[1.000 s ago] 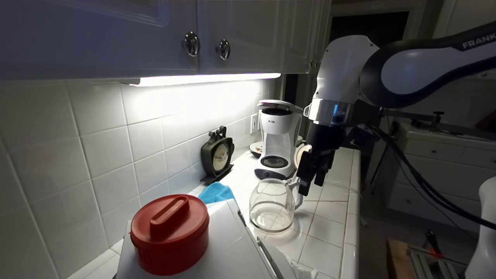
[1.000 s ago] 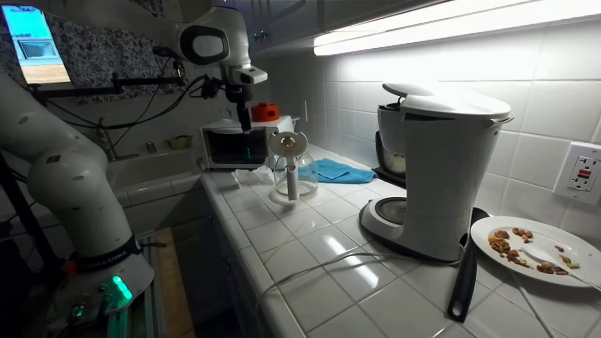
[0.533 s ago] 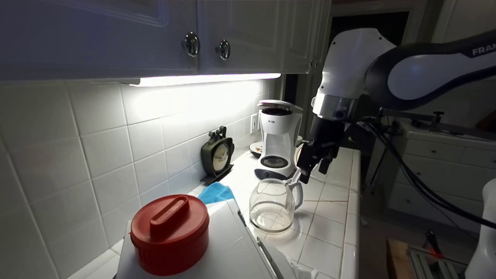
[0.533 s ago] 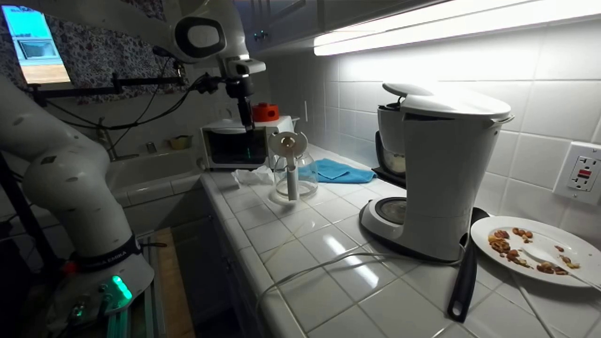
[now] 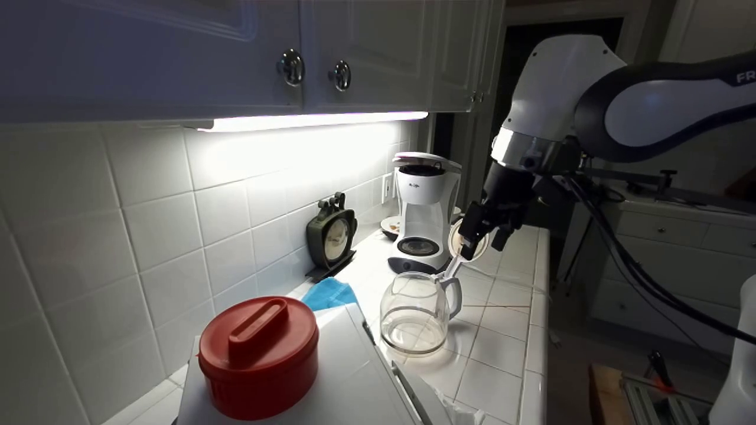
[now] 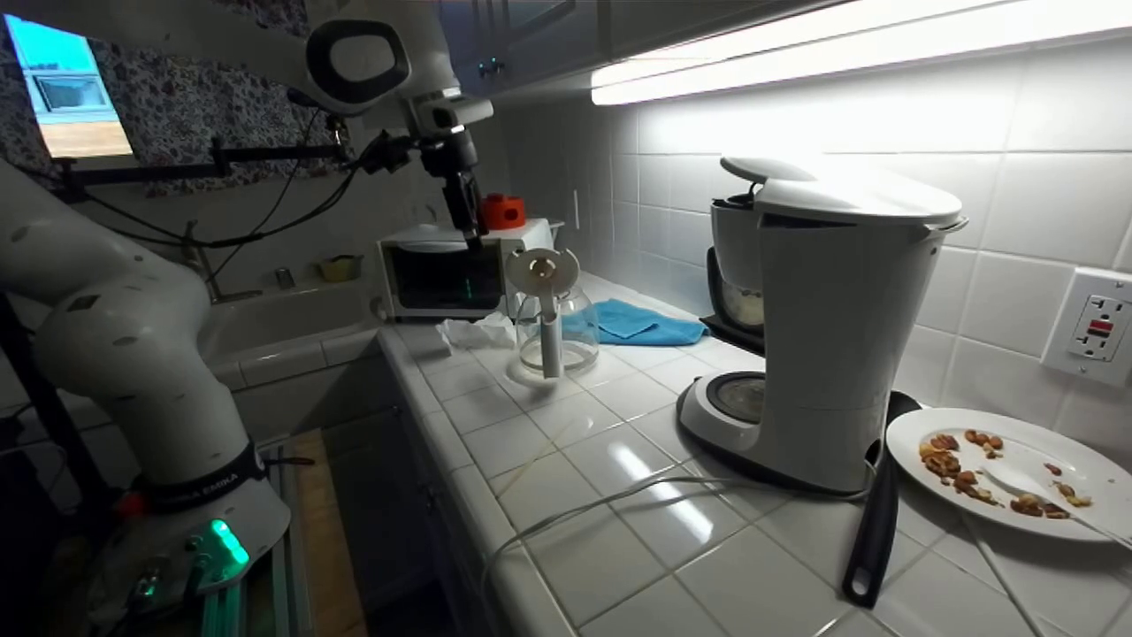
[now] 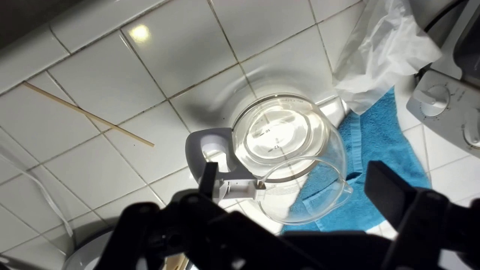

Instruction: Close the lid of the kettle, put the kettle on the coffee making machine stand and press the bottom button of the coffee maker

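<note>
Across the white tiled counter [image 6: 513, 438], left to right in an exterior view, the gripper [image 6: 476, 241] has just tipped closer to the upraised lid [image 6: 542, 269], jaws wide and holding nothing; closing it seems the step in hand, though the gap is hard to judge. Next stands the kettle [image 6: 551, 332], unmoved there, apart from the coffee maker [image 6: 822, 327] and its stand [image 6: 741, 395].

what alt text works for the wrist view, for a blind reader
A clear glass carafe with a gray handle stands uncovered on white tiles, seen from above past an open black gripper. A blue towel lies beside it, a thin stick at left and a crumpled white sheet at upper right.
</note>
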Motion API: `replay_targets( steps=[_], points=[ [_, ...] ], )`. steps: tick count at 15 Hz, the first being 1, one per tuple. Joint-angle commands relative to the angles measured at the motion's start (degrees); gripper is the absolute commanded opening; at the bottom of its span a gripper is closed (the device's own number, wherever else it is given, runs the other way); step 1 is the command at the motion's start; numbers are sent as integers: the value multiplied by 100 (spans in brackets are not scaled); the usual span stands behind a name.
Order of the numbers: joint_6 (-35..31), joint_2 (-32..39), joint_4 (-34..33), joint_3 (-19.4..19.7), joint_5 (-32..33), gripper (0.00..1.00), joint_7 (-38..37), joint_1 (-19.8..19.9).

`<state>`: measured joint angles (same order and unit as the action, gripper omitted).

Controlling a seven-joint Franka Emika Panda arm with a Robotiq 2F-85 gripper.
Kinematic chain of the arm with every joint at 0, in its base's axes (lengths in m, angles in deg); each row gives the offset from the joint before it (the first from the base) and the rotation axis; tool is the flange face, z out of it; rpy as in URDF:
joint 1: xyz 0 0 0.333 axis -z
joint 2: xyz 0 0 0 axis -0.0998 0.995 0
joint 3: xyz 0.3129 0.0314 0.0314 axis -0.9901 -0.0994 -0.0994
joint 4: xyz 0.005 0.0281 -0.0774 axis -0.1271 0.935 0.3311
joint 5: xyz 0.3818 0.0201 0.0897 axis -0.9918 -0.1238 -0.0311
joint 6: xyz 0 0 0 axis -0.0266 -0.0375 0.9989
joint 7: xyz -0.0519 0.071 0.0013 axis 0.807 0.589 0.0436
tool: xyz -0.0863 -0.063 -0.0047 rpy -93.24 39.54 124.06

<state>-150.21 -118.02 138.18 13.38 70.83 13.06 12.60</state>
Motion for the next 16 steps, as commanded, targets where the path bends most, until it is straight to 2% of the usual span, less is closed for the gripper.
replay_targets(
  steps=[1,5,11,16],
  points=[
    [-281,-438,444,51,160,100,-14,136],
    [-50,-763,557,125,154,100,-114,345],
    [-124,-888,567,199,247,100,44,574],
    [-829,-781,658,521,103,100,683,451]
  ],
)
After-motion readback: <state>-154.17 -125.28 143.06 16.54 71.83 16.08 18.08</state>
